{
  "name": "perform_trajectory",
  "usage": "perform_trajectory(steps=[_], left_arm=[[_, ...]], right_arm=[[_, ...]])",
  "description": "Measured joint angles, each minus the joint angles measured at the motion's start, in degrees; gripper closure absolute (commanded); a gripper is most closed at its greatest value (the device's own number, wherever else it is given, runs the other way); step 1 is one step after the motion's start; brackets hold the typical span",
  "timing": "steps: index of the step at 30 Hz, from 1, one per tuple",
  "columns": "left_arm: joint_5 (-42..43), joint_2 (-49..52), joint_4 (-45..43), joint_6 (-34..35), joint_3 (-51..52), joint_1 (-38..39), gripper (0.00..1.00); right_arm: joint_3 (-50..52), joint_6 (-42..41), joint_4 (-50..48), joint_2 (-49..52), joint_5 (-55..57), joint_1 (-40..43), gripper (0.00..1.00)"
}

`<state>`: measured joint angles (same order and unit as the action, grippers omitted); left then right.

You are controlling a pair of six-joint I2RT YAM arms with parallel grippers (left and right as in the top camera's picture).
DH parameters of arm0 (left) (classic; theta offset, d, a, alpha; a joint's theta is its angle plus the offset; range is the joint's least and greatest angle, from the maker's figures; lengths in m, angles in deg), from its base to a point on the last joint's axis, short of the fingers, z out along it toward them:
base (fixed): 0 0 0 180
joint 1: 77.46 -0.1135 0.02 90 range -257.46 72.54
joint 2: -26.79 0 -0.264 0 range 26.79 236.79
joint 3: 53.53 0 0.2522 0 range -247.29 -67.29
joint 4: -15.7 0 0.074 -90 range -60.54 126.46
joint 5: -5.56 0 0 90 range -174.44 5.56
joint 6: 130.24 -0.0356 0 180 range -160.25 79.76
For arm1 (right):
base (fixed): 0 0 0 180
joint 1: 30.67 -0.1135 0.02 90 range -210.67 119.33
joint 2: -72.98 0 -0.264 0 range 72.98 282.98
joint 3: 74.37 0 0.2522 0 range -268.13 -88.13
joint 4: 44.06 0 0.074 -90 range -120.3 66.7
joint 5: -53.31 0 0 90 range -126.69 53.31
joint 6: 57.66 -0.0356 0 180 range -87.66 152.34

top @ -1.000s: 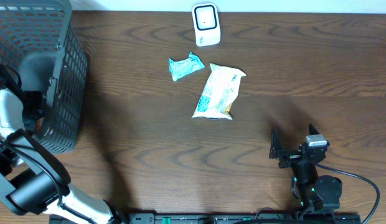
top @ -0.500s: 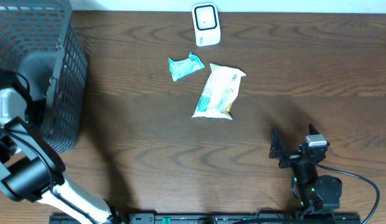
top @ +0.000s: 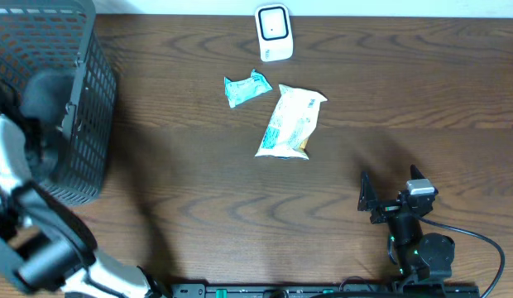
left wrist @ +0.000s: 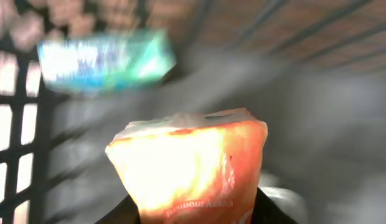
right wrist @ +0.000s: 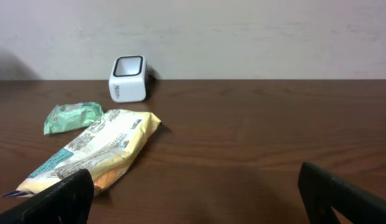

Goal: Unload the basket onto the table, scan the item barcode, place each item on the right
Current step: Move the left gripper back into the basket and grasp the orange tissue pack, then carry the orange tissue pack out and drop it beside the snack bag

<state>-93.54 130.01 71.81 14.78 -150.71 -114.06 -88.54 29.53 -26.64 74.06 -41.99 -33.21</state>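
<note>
In the left wrist view an orange packet (left wrist: 187, 168) stands between my left gripper's (left wrist: 199, 210) dark fingers, which press on both its sides; the picture is blurred. This gripper is down inside the grey plastic basket (top: 70, 58) at the far left, its jaws hidden in the overhead view. The white scanner (top: 273, 33) stands at the table's far edge, also visible as scanner (right wrist: 127, 79). My right gripper (top: 390, 189) rests open near the front right, gripper (right wrist: 196, 199) with nothing between its fingers.
A yellow-and-white packet (top: 291, 122) and a small teal packet (top: 246, 88) lie just in front of the scanner. Another blue-green packet (left wrist: 106, 62) lies blurred inside the basket, behind the orange one. The basket's plastic wall (left wrist: 18, 130) is close on the left.
My left arm has shifted at the basket, its white forearm now lying further left. The right arm and the packets on the table have not moved.
</note>
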Motion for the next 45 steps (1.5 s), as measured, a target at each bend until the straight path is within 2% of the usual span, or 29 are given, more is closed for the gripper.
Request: perform_trajectory(steps=[7,11,14,17,20,26,30,36,38,43,45], left_arm=[[0.63,-22.16,-5.29,0.00,-2.67,1.11,0.65],[5.25,-28.26,-6.69,0.00,-2.75,5.16,0.66],[9.53,-29.05,-9.27,-0.81,-2.75,10.49,0.66],[12.22,-27.36,-13.00,-5.33,-2.75,18.03,0.66],[13.73,-24.44,-15.76,-13.62,-2.75,26.36,0.66],[15.19,-16.70,-15.65,-31.47,-2.75,40.83,0.65],[15.41,-10.47,-14.69,-39.54,-2.75,47.76,0.64],[15.72,-1.05,-12.11,-44.22,-2.75,54.40,0.62],[15.69,1.42,-12.07,-44.76,-2.75,55.71,0.58],[15.87,7.08,-12.13,-45.29,-2.75,58.88,0.57],[15.93,8.31,-12.15,-45.48,-2.75,59.45,0.42]], right_arm=[[0.00,0.00,0.00,0.00,0.00,0.00,0.01],[0.00,0.00,0.00,0.00,0.00,0.00,0.01],[0.00,0.00,0.02,-0.02,0.00,0.00,0.01],[0.00,0.00,0.02,0.00,0.00,0.00,0.01],[0.00,0.00,0.02,0.00,0.00,0.00,0.01],[0.00,0.00,0.02,0.00,0.00,0.00,0.01],[0.00,0.00,0.00,0.00,0.00,0.00,0.01],[0.00,0.00,0.02,0.00,-0.02,0.00,0.01],[0.00,0.00,0.02,-0.02,0.00,0.00,0.01],[0.00,0.00,0.00,-0.02,0.00,0.00,0.01],[0.00,0.00,0.02,0.00,0.00,0.00,0.01]])
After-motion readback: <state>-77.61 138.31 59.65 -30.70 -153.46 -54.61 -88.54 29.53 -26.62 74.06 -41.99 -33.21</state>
